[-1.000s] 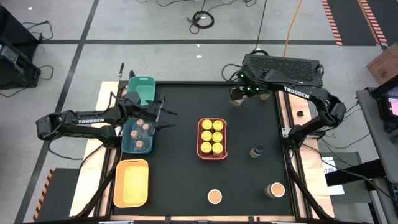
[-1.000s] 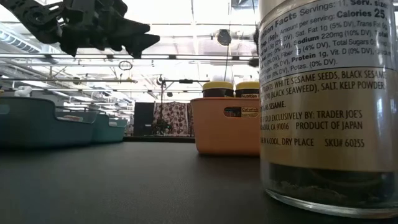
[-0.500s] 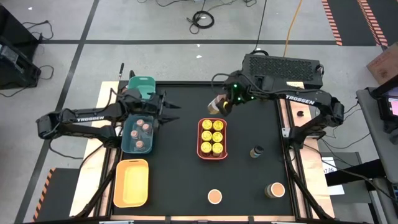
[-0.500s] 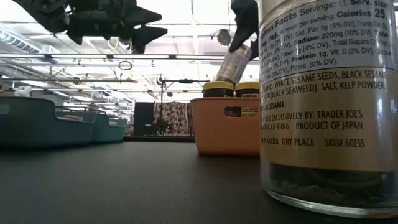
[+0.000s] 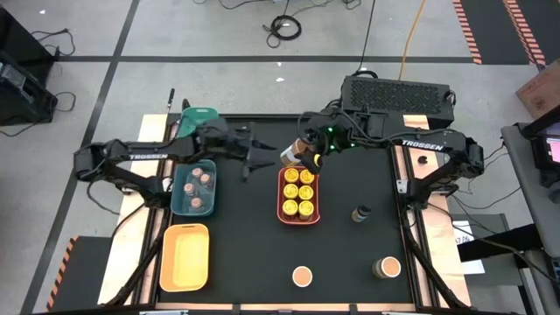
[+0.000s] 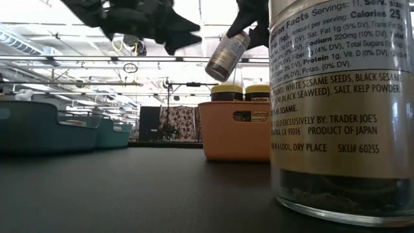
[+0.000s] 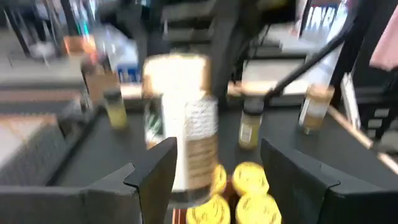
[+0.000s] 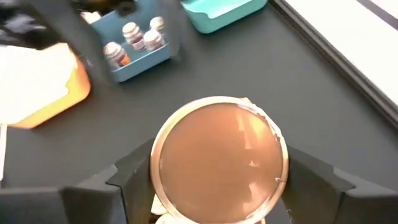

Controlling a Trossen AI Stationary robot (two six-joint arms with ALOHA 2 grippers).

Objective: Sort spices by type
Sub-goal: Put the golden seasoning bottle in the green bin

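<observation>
From above I see my right gripper (image 5: pixel 302 154) clamped on a tan-lidded spice jar (image 5: pixel 290 154), holding it in the air at the far end of the coral tray (image 5: pixel 282 194). The jar is tilted, lid end leaning toward the right arm. In the low view the same jar (image 6: pixel 227 55) hangs at a slant above the yellow-lidded jars (image 6: pixel 226 91) standing in that tray (image 6: pixel 223 137). Through the right wrist camera the jar's round tan lid (image 8: pixel 219 160) fills the space between my two dark fingers (image 8: pixel 132 176), which press on either side of it.

My left gripper (image 5: pixel 255 157) is reaching across the mat toward the jar, jaws spread and carrying nothing. Its tips are near the jar but apart from it. In the left wrist view the jar (image 7: pixel 185 135) sits straight ahead, framed between the parted fingers (image 7: pixel 157 171), with more yellow lids (image 7: pixel 249 177) below it.

Six yellow-lidded jars (image 5: pixel 298 192) fill the coral tray. Small pinkish-lidded jars (image 5: pixel 202 178) stand in the blue tray (image 5: pixel 178 194). Still loose on the black mat are a dark-lidded jar (image 5: pixel 360 213) and two tan-lidded jars (image 5: pixel 302 276) near the front edge. The yellow tray (image 5: pixel 185 256) and the teal tray (image 5: pixel 201 119) hold nothing I can see.
</observation>
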